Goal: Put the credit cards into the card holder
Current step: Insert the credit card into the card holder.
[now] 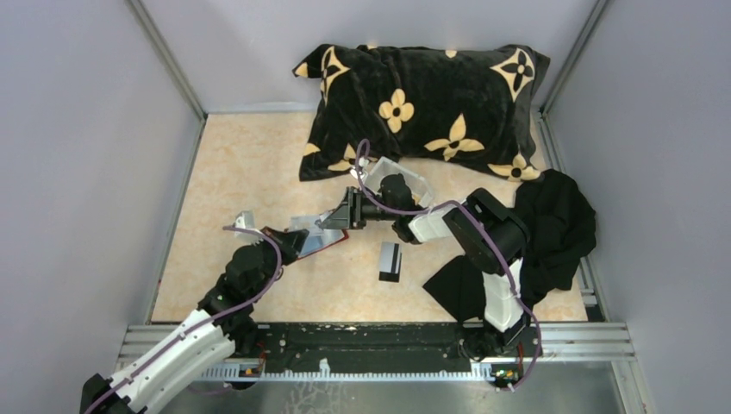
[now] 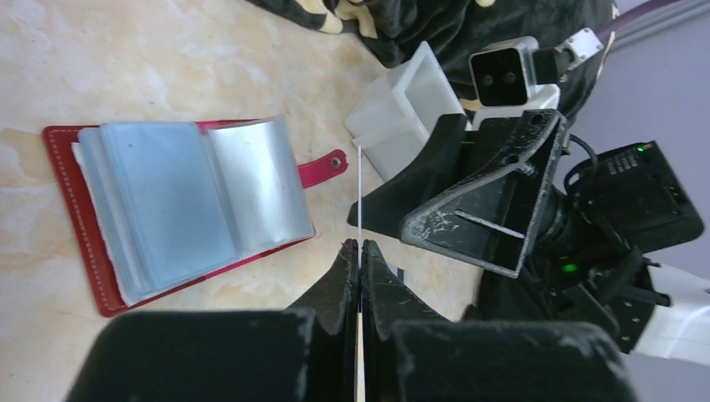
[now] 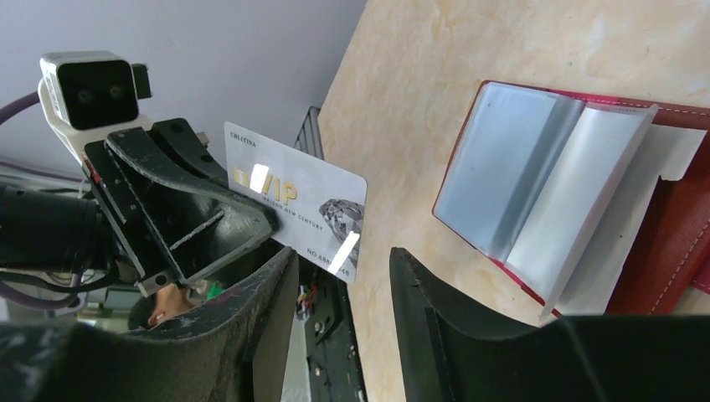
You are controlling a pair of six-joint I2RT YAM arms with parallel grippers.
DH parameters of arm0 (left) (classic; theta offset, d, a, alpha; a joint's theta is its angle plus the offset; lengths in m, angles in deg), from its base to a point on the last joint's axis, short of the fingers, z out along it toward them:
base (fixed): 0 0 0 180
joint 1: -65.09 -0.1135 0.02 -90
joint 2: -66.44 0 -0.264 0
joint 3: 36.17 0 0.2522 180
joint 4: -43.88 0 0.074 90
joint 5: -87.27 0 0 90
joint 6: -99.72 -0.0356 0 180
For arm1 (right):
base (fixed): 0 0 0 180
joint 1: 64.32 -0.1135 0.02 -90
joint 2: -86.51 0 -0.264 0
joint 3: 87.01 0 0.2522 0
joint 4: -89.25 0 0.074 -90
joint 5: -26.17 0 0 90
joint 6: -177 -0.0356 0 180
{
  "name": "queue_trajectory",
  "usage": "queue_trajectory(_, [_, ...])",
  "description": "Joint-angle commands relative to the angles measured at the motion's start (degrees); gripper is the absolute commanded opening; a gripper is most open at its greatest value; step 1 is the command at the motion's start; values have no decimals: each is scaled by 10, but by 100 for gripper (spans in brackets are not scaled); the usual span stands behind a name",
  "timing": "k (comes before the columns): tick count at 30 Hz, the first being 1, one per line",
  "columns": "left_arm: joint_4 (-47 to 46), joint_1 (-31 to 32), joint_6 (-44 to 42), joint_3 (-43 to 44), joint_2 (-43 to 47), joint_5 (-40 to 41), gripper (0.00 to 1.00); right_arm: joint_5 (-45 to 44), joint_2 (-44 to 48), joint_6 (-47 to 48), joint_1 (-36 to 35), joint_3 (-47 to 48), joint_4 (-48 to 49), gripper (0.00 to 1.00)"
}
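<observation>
**At the red holder: left arm clamped on a card, right jaws open beside it**

Mid-table, the left gripper (image 2: 358, 248) was shut tight on a pale silver plastic credit card (image 3: 293, 197) printed "VIP", pinching one end. The card was up off the beige marbled tabletop (image 1: 250, 164). It showed edge-on in the left wrist view, running 12 to 6. In the right wrist view its long axis ran 10 to 4.

The right gripper (image 3: 343, 260) had its jaws apart and held nothing. The card's free corner sat at the mouth of those jaws, not pinched as far as I could tell.

The small flat red folding card holder (image 2: 60, 193) lay open on the table with its greyish clear sleeves fanned up. It was near, at 9 to 10 o'clock from the left fingertips, and at 2 o'clock from the right gripper in its own view. In the top view both grippers crowded it, and the left looked slightly nearer.

My read: a regrasp or handover. The next move depends on lining the card's long axis with a sleeve mouth. I couldn't tell which side the sleeves opened on.

A silver-grey plastic card with a black stripe and a black end lay flat at 4 o'clock of the holder, apart from it and from both grippers.
</observation>
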Motion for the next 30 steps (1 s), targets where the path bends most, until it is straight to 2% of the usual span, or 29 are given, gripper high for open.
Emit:
queue_trajectory(1, [-51,-4,10,-6,-10,-42,0,34,-18,-26,4,-4,99,45])
queue_trajectory(10, [-83,-5,23,-4,-50,-72,0,56,-39,-69,10,-10,185,43])
queue_trajectory(16, [-112,-6,39,-7,-85,-101,0,74,-61,-130,16,-13,265,22])
queue_trajectory(19, [-122,-8,48,-6,-96,-111,0,79,-66,-144,18,-18,298,3])
queue_trajectory(20, [-119,-8,50,-4,-96,-109,0,80,-66,-147,18,-19,303,0])
queue_trajectory(21, [-113,-9,53,-3,-93,-104,4,79,-65,-150,19,-22,308,0])
queue_trajectory(24, [-83,-9,69,-2,-66,-74,34,67,-53,-153,23,-36,315,0])
queue_trajectory(30, [-91,-9,101,-30,-20,-38,54,13,-5,-128,25,-66,282,0])
